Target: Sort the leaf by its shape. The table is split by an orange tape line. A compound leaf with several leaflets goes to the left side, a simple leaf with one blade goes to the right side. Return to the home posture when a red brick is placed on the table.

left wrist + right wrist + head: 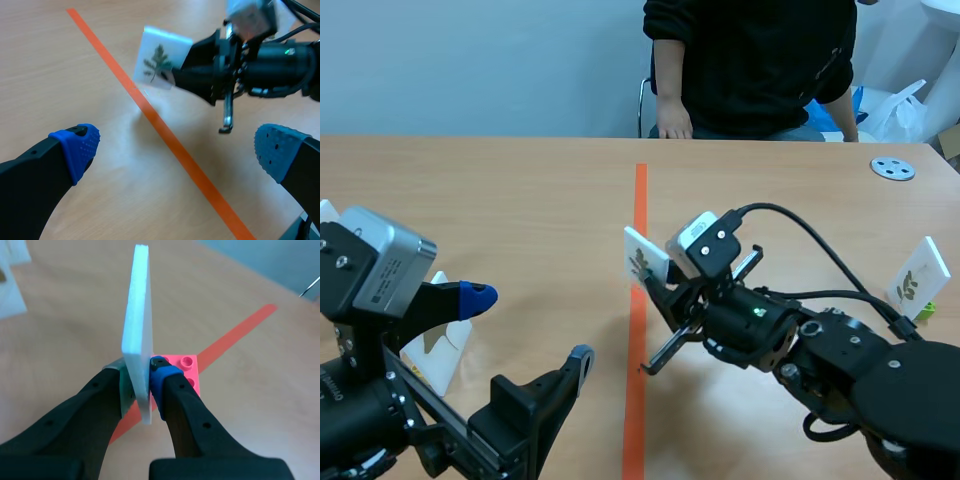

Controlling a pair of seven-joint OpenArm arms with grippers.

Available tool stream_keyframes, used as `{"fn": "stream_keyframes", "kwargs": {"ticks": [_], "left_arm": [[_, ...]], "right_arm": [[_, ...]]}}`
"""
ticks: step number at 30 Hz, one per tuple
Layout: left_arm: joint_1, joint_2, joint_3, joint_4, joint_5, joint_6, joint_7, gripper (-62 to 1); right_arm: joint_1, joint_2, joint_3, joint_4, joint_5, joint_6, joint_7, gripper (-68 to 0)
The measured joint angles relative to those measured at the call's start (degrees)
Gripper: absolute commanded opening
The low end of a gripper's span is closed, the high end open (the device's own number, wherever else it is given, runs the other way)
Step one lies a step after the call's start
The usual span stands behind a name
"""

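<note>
A white leaf card (645,262) hangs just above the orange tape line (638,210), with my right gripper (658,285) shut on its edge. In the left wrist view the leaf card (161,59) shows a green compound leaf with several leaflets, and the right gripper (177,76) holds it from the side. In the right wrist view the leaf card (138,325) stands edge-on, pinched between the fingers of the right gripper (141,377). A pink studded brick (189,371) lies just past the fingertip; whether it is joined to the card is unclear. My left gripper (526,325) (177,150) is open and empty, low on the left side.
Another leaf card (440,345) stands on the left side by my left arm. A third card (918,275) on a green base stands at the far right. A grey disc (893,168) lies at the back right. A person (750,60) sits across the table.
</note>
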Motion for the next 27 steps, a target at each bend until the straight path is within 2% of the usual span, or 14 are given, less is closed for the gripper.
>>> {"fn": "stream_keyframes", "kwargs": {"ticks": [6, 13, 16, 18, 22, 24, 27], "left_arm": [[0.00, 0.00, 0.00, 0.00, 0.00, 0.00, 0.00, 1.4], [0.00, 0.00, 0.00, 0.00, 0.00, 0.00, 0.00, 1.4], [0.00, 0.00, 0.00, 0.00, 0.00, 0.00, 0.00, 1.4], [0.00, 0.00, 0.00, 0.00, 0.00, 0.00, 0.00, 1.4], [0.00, 0.00, 0.00, 0.00, 0.00, 0.00, 0.00, 1.4], [0.00, 0.00, 0.00, 0.00, 0.00, 0.00, 0.02, 1.4], [0.02, 0.00, 0.00, 0.00, 0.00, 0.00, 0.02, 1.4]], "right_arm": [[-8.33, 3.61, 8.72, 11.43, 0.37, 0.17, -2.36, -65.1], [-19.54, 6.38, 17.14, 21.09, 0.74, 0.22, -4.39, -65.1], [-24.22, 6.71, 21.03, 24.06, 4.52, 0.55, -5.88, -65.1], [-27.17, 6.71, 23.96, 25.66, 7.54, 1.70, -6.78, -65.1], [-32.37, 6.69, 31.15, 27.58, 12.74, 6.12, -8.85, -65.1], [-34.49, 6.69, 34.95, 28.11, 14.78, 7.48, -9.86, -65.1], [-36.89, 6.69, 39.85, 28.13, 16.59, 7.69, -10.16, -65.1]]}}
